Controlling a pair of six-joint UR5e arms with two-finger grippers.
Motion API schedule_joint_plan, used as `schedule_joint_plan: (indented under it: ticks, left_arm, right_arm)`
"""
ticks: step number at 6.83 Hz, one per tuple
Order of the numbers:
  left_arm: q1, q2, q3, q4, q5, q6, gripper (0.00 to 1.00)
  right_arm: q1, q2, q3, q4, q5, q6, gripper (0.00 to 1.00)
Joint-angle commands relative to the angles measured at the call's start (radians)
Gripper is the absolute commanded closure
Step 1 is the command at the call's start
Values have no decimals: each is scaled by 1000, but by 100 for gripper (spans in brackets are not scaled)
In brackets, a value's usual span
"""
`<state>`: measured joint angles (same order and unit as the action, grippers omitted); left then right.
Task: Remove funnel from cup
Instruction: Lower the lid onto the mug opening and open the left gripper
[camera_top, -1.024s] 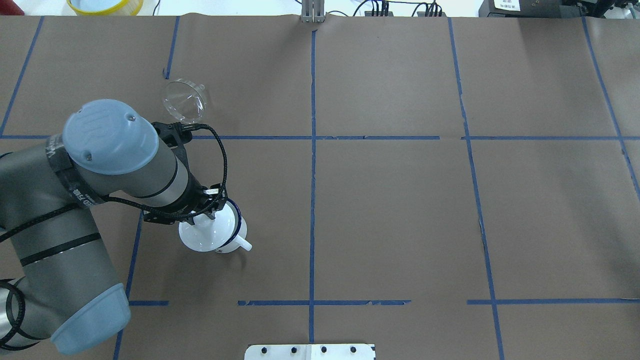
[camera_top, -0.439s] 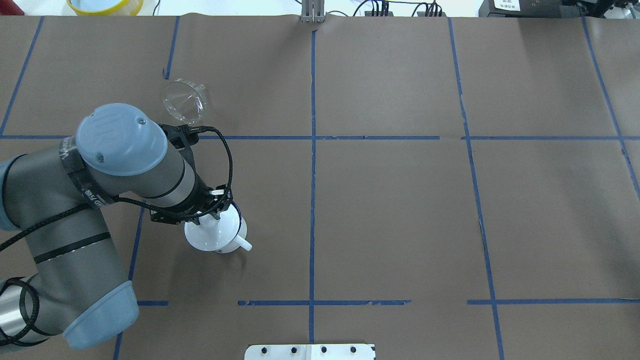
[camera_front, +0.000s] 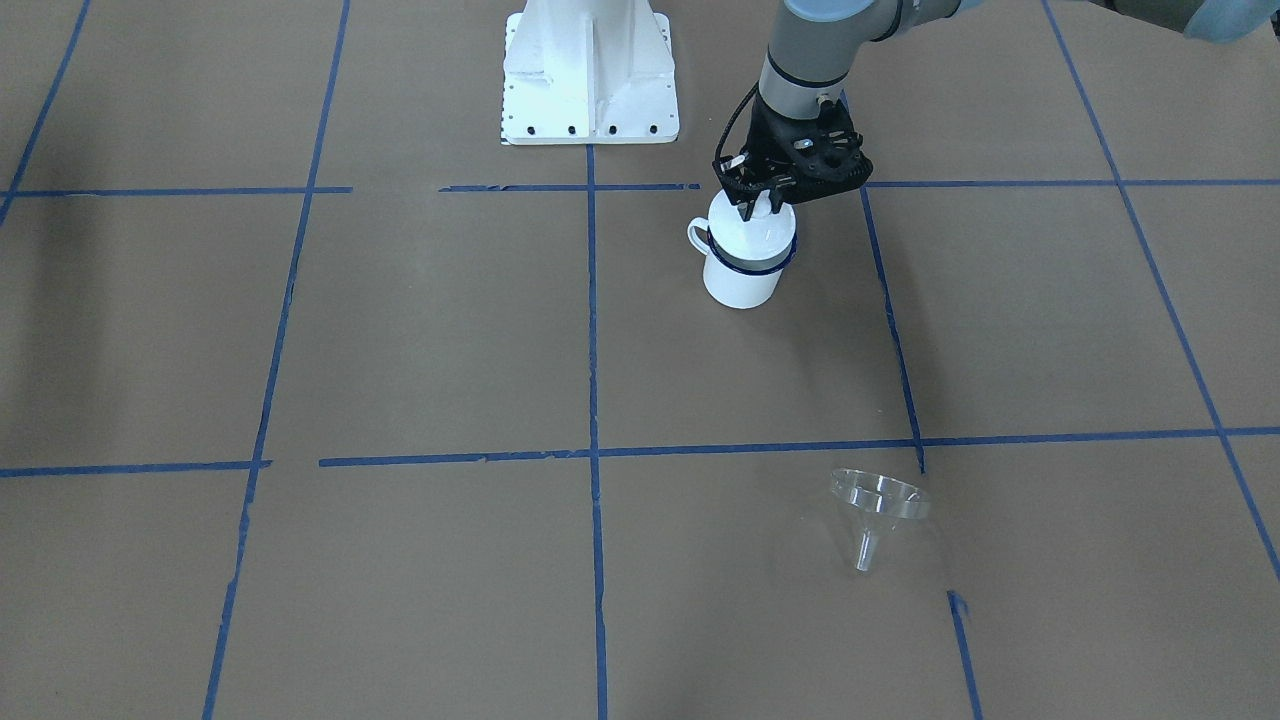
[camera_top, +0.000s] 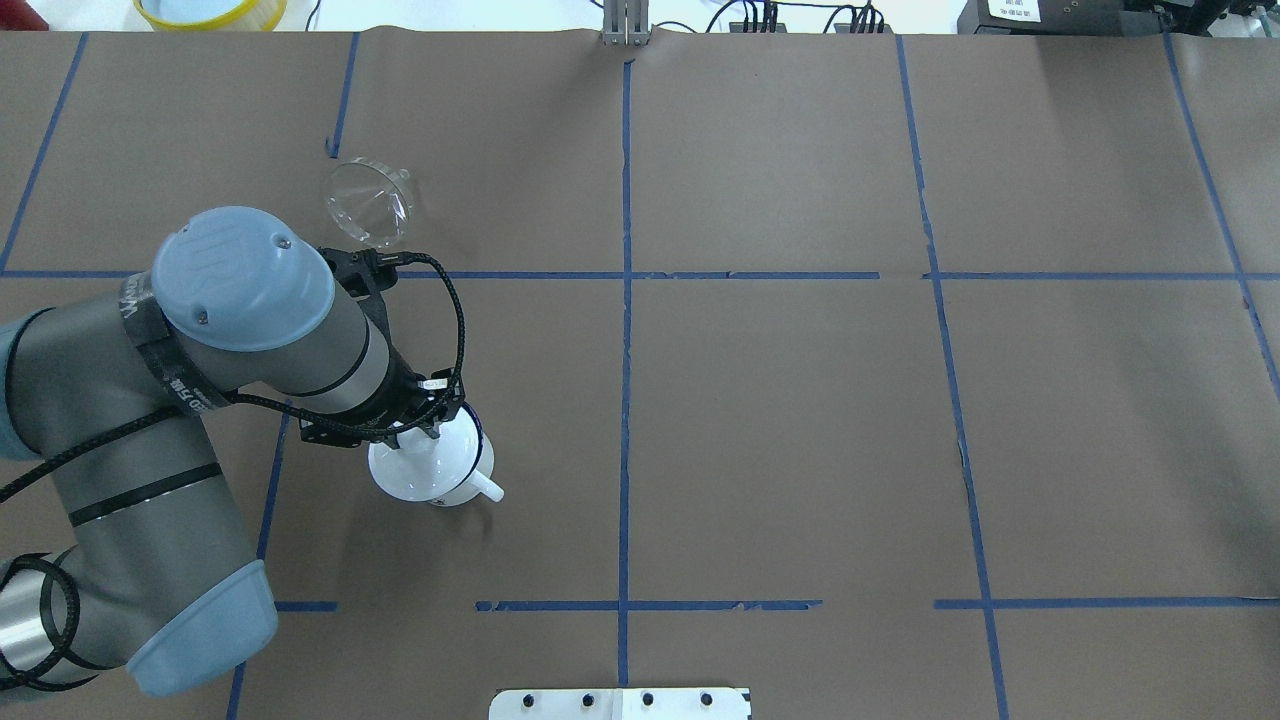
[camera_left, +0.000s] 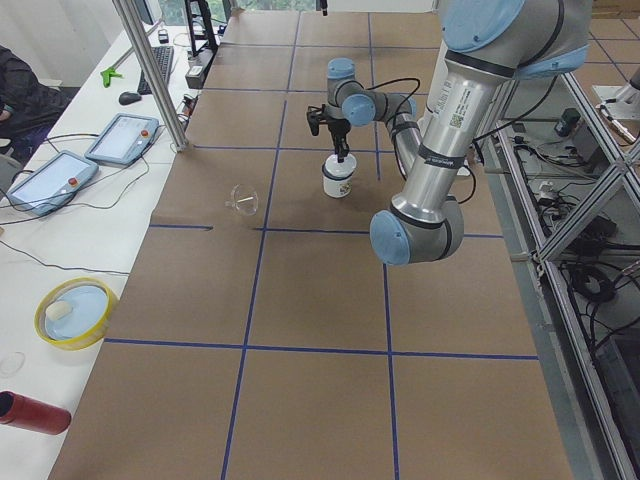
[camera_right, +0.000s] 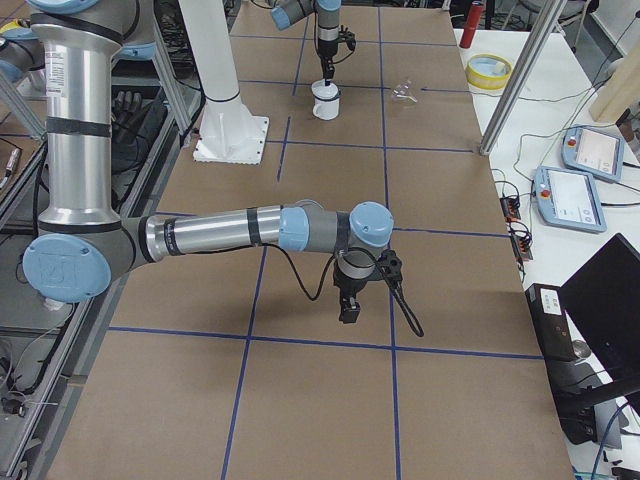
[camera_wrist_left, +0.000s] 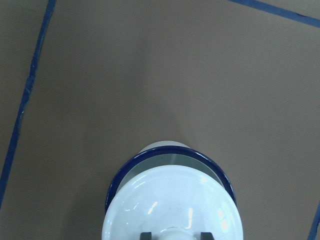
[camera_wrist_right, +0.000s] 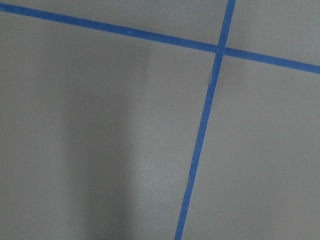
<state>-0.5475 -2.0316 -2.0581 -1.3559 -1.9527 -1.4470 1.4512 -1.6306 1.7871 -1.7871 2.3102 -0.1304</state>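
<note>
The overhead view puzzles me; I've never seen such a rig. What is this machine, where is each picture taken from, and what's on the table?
Two robot arms work at a paper-covered table. One camera looks down from behind the robot, one faces it from across the table, two watch from the table's ends, and one rides on each wrist. On the table stands a white mug with a white lid on top; a clear funnel lies apart on its side. The left end effector has its fingers either side of the lid's knob, apparently gripping it. The right end effector hangs over bare paper; whether it is open cannot be told.
</note>
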Motion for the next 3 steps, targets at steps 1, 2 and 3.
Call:
schedule_joint_plan:
  ticks: [1, 2, 3]
  left_arm:
    - [0, 1, 1, -2, 0, 2, 60]
    - [0, 5, 6, -23, 2, 4, 1]
    - [0, 7, 7, -25, 0, 4, 0]
  right_arm:
    - [0, 0, 0, 0, 0, 0, 0]
    - [0, 0, 0, 0, 0, 0, 0]
    - [0, 0, 0, 0, 0, 0, 0]
